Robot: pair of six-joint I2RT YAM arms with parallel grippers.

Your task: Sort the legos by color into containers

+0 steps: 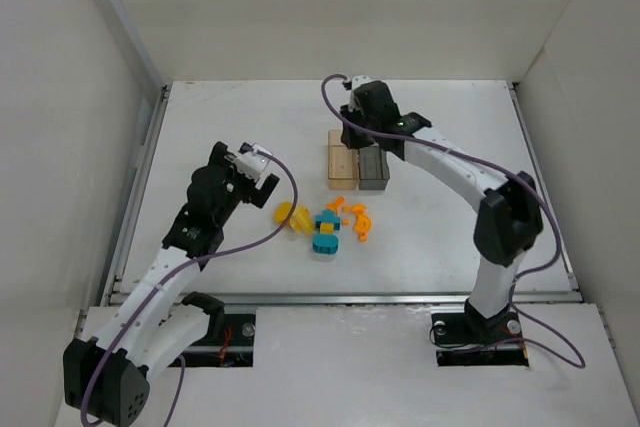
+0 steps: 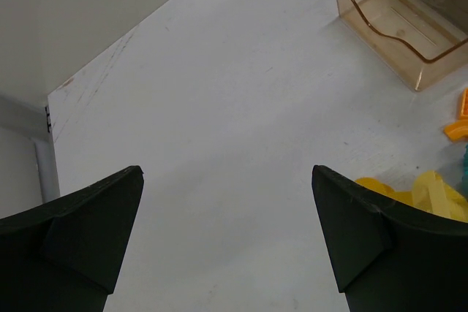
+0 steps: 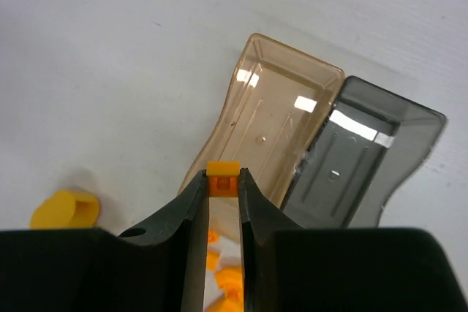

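Right gripper [image 3: 221, 186] pinches orange lego [image 3: 224, 174] — above amber bin [image 3: 281, 100] edge.

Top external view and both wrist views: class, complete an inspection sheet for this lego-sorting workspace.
Surface: white table, faint scuffs near one corner.
Job's things: amber bin and grey bin joined side by side, both look empty; orange, yellow and teal legos loose in a cluster on the near side of the bins.
Clutter: nothing seen.
Grippers: left gripper open, holding nothing; right gripper shut on one orange lego.
Cables: purple cables looped along both arms.
Surroundings: white walls on three sides.
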